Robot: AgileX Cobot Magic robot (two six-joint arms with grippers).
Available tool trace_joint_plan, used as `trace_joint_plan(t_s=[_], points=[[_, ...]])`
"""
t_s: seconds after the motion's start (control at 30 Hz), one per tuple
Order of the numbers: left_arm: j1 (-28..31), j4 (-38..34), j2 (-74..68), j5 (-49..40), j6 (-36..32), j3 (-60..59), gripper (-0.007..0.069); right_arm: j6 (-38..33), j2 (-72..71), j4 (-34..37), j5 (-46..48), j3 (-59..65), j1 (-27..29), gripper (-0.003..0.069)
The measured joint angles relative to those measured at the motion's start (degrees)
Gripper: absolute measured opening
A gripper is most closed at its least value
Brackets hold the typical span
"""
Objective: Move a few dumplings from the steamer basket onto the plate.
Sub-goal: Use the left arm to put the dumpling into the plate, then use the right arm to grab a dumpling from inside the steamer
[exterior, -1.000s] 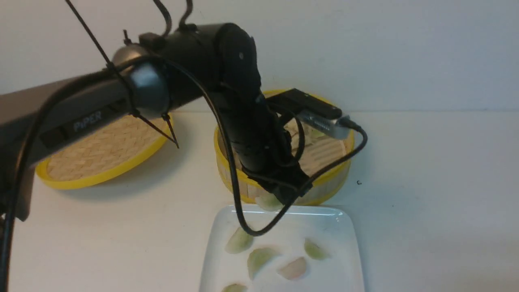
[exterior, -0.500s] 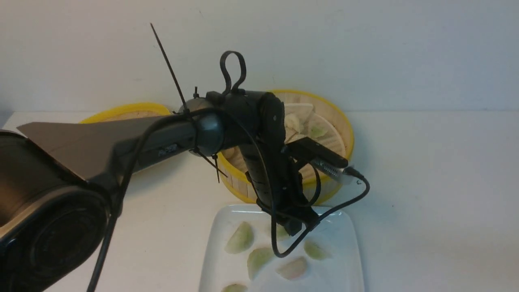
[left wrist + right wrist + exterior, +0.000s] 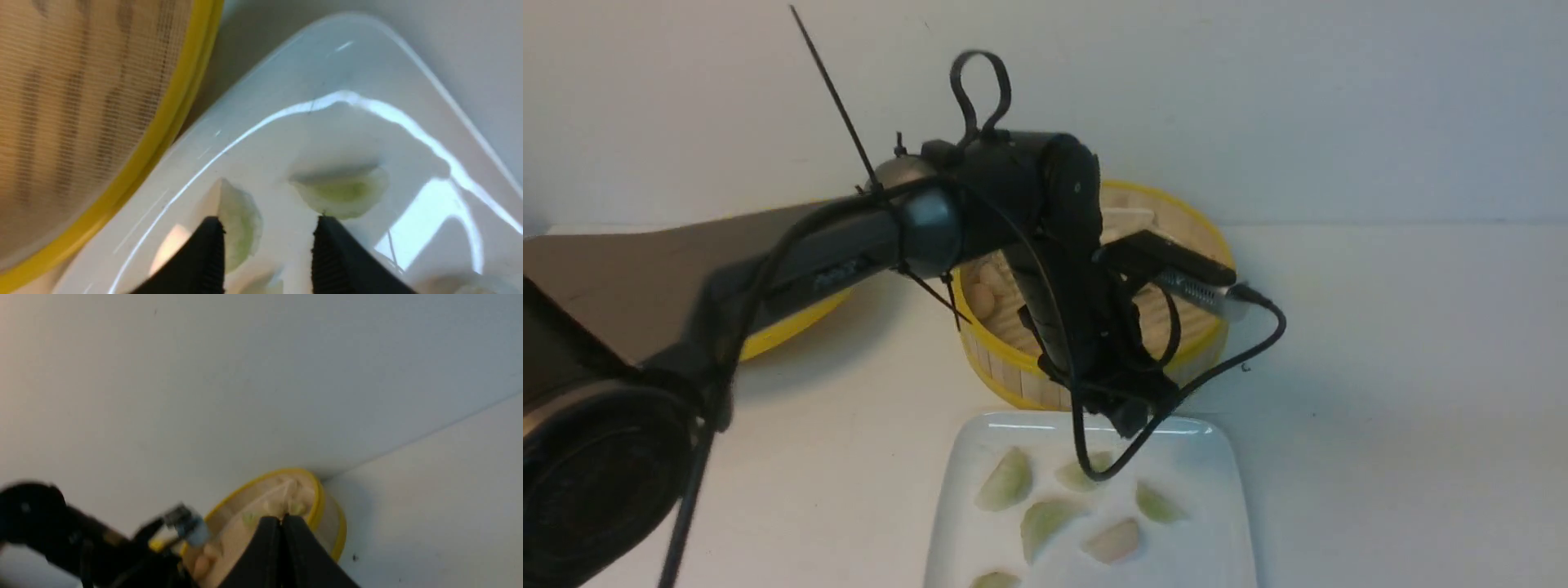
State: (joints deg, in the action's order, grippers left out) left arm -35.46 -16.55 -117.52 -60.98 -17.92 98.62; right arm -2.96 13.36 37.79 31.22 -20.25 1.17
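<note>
Left wrist view: left pincer (image 3: 267, 223) spread above dumplings (image 3: 343, 190) on plate (image 3: 369, 61).

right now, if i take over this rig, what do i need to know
Grippers: left gripper open and empty, low over the far edge of the plate, beside the steamer basket; right gripper shut, holding nothing, away from the plate.
Done: six dumplings lie on the plate.
Left: remaining dumplings sit in the steamer basket; "a few" looks met, so probably just pull the left arm back.
</note>
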Motion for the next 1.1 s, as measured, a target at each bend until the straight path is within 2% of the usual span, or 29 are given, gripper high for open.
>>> trace_joint_plan(t_s=[0.03, 0.07, 0.13, 0.23, 0.3, 0.47, 0.63, 0.83, 0.97, 1.07, 1.1], points=[[0.0, 0.0, 0.0, -0.1, 0.1, 0.0, 0.0213, -0.2, 0.8, -0.5, 1.9, -1.4, 0.0, -0.0015], [0.0, 0.8, 3.2, -0.6, 0.1, 0.2, 0.0131, -1.9, 6.8, -1.9, 8.5, -6.4, 0.0, -0.0015], [0.0, 2.3, 9.0, -1.3, 0.3, 0.1, 0.0036, -5.7, 16.4, -3.2, 16.8, -13.7, 0.0, -0.0015], [0.0, 4.0, 16.5, -2.2, 0.7, -0.8, 0.0002, -11.5, 26.5, -3.8, 24.2, -20.8, 0.0, -0.0015], [0.0, 5.2, 22.8, -2.8, 1.2, -2.6, -0.0006, -15.3, 33.6, -3.9, 27.7, -26.5, 0.0, -0.0013], [0.0, 5.9, 36.7, -2.7, 1.8, -10.7, -0.0006, -20.0, 45.8, -4.6, 29.5, -36.7, -1.8, -0.0013], [0.0, 6.1, 47.6, -0.4, 4.1, -19.7, -0.0006, -21.6, 56.0, -7.6, 29.3, -44.5, -8.5, -0.0010], [0.0, 9.3, 56.9, -1.0, 9.4, -26.2, -0.0006, -22.0, 71.6, -16.2, 28.2, -56.1, -17.0, -0.0006], [0.0, 12.5, 60.2, -5.4, 13.7, -26.7, -0.0006, -22.0, 81.4, -21.8, 27.8, -64.2, -21.1, 0.0038], [0.0, 14.4, 61.9, -8.2, 16.3, -26.7, -0.0006, -22.0, 86.6, -23.8, 27.4, -68.4, -23.0, 0.0097], [0.0, 15.6, 63.1, -9.9, 18.2, -26.7, -0.0006, -22.0, 90.0, -24.6, 26.7, -71.2, -24.0, 0.0145]])
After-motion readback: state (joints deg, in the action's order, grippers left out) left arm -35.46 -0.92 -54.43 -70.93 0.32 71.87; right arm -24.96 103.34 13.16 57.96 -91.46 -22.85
